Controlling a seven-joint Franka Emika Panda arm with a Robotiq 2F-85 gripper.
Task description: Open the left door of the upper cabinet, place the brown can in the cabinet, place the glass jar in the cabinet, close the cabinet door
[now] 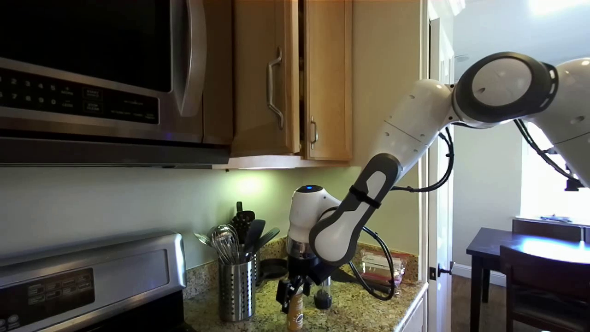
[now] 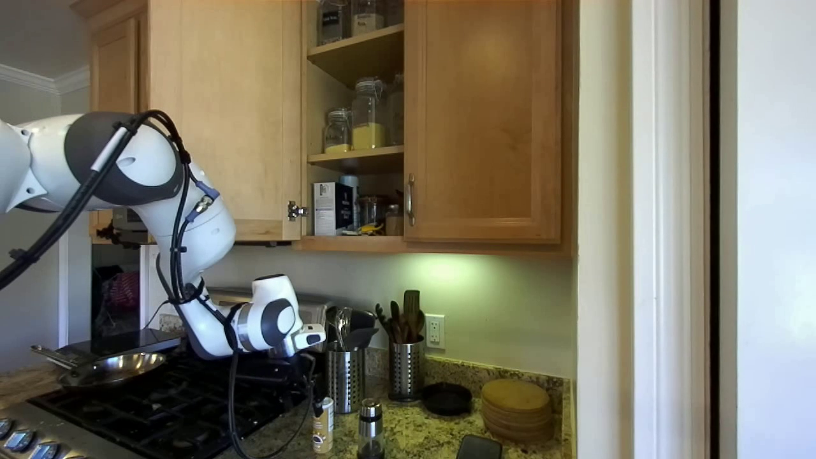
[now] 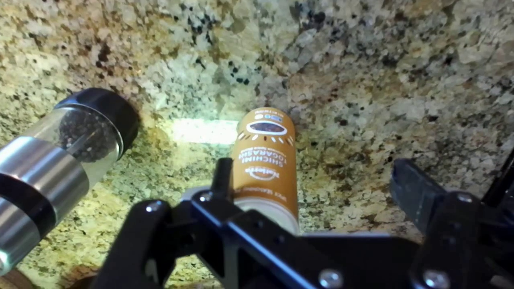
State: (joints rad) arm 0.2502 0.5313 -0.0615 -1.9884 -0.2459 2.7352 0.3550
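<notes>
Can (image 3: 265,158), orange-brown, is standing upright on the granite counter (image 3: 361,80), showing in the wrist view between the jaws, which are gaping wide and gripping nothing. Glass jar (image 3: 50,172), steel-banded, is standing near it. Silver utensil holders (image 2: 345,382) are standing behind. Overhead, the left door (image 2: 236,95) of the upper cabinet (image 2: 350,243) is hanging wide, exposing storage jars (image 2: 368,121).

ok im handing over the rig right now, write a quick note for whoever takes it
Gripper: open, holding nothing. In the wrist view the shichimi togarashi can shows between its jaws, nearer one side; can't tell if they touch.
Where: can and glass pepper grinder both stand upright on the granite counter.
Done: left door of the upper cabinet is open.
Left: grip the can, place it in the cabinet, then the grinder, then close the door.
</notes>
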